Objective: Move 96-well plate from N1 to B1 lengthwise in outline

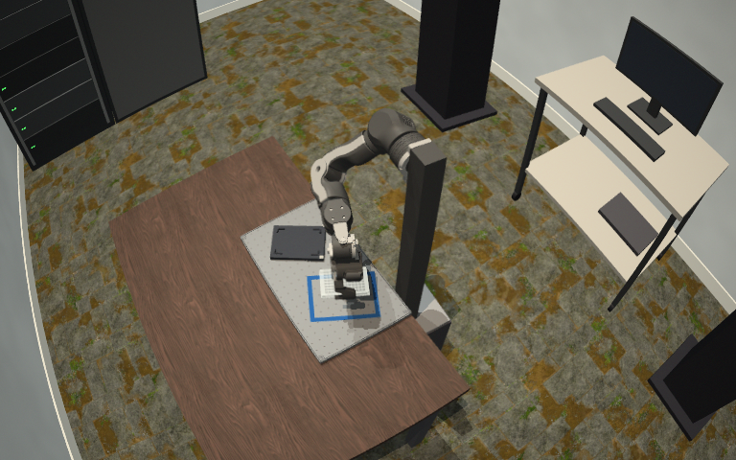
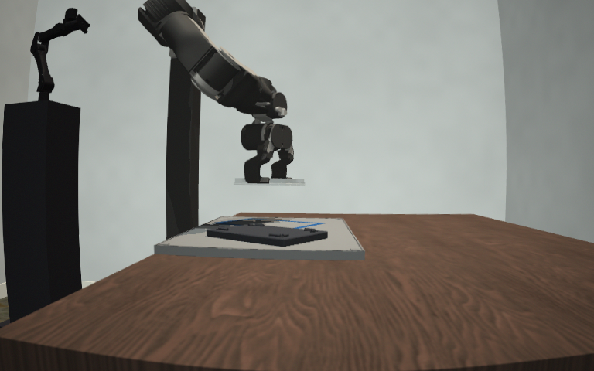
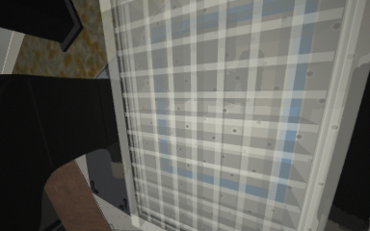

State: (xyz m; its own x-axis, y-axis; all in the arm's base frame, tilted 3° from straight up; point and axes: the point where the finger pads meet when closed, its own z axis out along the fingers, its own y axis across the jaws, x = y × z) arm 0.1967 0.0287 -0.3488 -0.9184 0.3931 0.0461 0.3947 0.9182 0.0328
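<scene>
My gripper point(image 1: 342, 289) is shut on the clear 96-well plate point(image 1: 344, 283) and holds it level, well above the deck, as the side view shows point(image 2: 268, 181). The plate hangs over the far part of the blue taped outline B1 point(image 1: 343, 298). In the wrist view the plate point(image 3: 230, 115) fills the frame, and the blue tape point(image 3: 290, 115) shows through its wells. The black plate nest N1 point(image 1: 298, 242) lies empty on the grey deck, to the left of the outline; it also shows in the side view point(image 2: 267, 234).
The grey perforated deck lies on the brown table point(image 1: 258, 319). The arm's black mounting column point(image 1: 421, 227) stands just right of the deck. A black pedestal point(image 2: 40, 206) stands off the table to the left in the side view.
</scene>
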